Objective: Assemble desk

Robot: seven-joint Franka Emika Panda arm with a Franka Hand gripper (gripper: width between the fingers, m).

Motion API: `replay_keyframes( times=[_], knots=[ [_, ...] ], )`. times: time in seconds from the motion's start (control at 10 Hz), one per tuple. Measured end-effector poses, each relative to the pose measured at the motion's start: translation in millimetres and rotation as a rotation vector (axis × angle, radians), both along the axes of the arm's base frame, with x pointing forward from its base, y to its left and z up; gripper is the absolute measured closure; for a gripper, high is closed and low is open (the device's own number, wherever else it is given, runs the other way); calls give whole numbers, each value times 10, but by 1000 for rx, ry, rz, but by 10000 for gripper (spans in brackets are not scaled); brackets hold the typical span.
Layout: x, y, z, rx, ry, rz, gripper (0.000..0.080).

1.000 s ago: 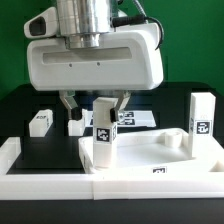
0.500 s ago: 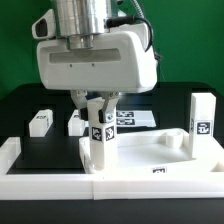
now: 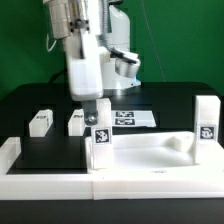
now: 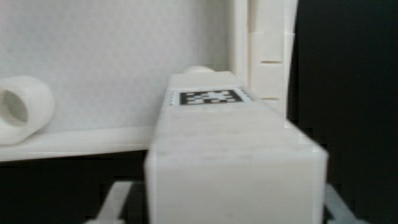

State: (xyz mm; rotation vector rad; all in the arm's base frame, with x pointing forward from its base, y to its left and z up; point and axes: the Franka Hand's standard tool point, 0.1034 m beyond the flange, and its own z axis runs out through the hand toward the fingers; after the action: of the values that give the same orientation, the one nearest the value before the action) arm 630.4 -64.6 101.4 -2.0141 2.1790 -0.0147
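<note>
White panel [image 3: 150, 160] and white leg block [image 3: 100, 152] with black-and-white tag [image 3: 100, 135], on black table [image 3: 25, 100].

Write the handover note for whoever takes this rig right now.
Gripper: shut on the held leg, which stands upright at the panel's corner on the exterior view's left.
Second leg: upright at the panel's corner on the exterior view's right.
Loose legs: on the table behind the panel, beside the marker board.
Done: two legs stood at corners; how firmly they sit cannot be told.
Left: seat the held leg, then fit the loose legs.
</note>
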Motion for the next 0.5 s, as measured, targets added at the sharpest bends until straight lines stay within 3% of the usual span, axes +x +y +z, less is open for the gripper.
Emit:
replay_keyframes(
  times=[0.2,0.5],
  knots=[
    [-12,28,-4,35,16,-190,511],
    [-9,88,-2,22,13,-122,509]
  ],
)
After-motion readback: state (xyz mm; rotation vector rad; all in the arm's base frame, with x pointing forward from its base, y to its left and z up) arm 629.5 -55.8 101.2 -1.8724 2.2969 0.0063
